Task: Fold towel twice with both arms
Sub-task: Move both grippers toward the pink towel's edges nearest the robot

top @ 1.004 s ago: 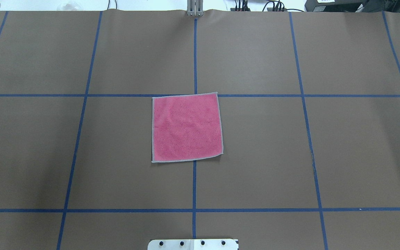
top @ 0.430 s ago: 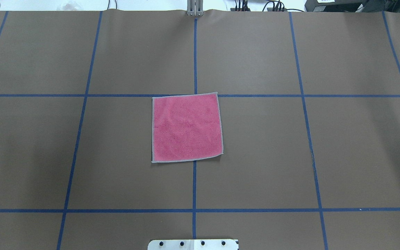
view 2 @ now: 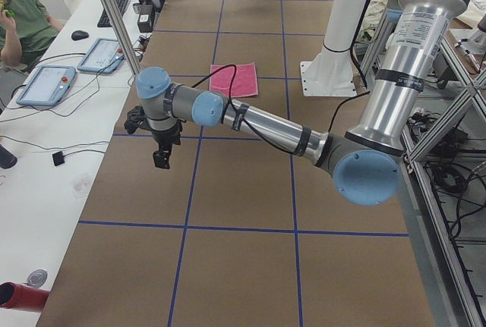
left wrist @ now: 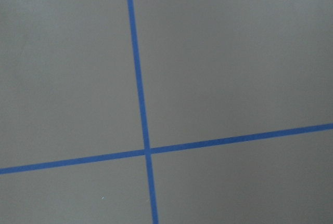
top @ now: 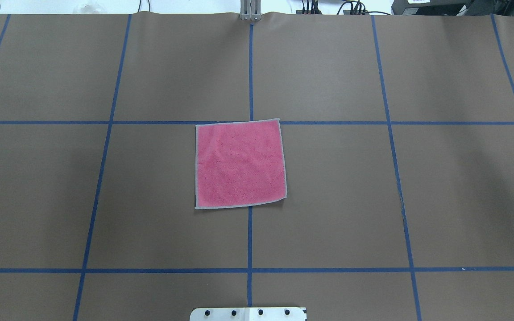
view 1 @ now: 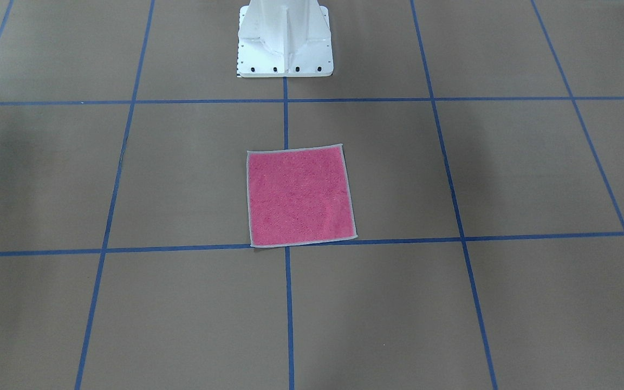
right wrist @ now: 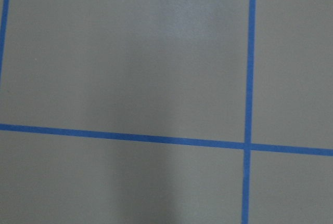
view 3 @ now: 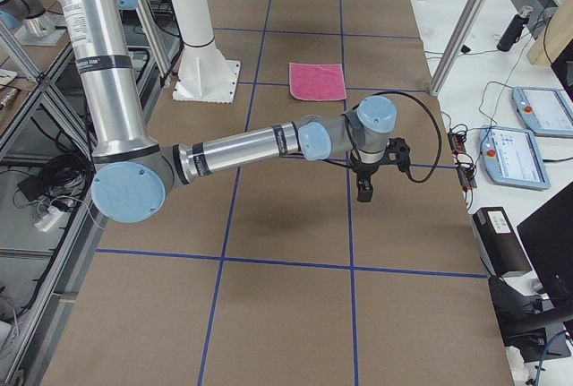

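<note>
- Lying flat, pink face up and unfolded, the towel (top: 240, 164) sits at the middle of the table (top: 373, 200) — well apart from every edge.
- Over the left end hangs the left gripper (view 2: 162, 161), over the right end the right gripper (view 3: 364, 194); both are spread wide.
- Terry looks light, soft, floppy — I would pinch two corners of one hemmed side.

Left arm (view 2: 269, 127) and right arm (view 3: 235, 150): silver tubes, light-blue joint caps, black cables; white bolted pedestal (view 1: 285, 32)
</note>
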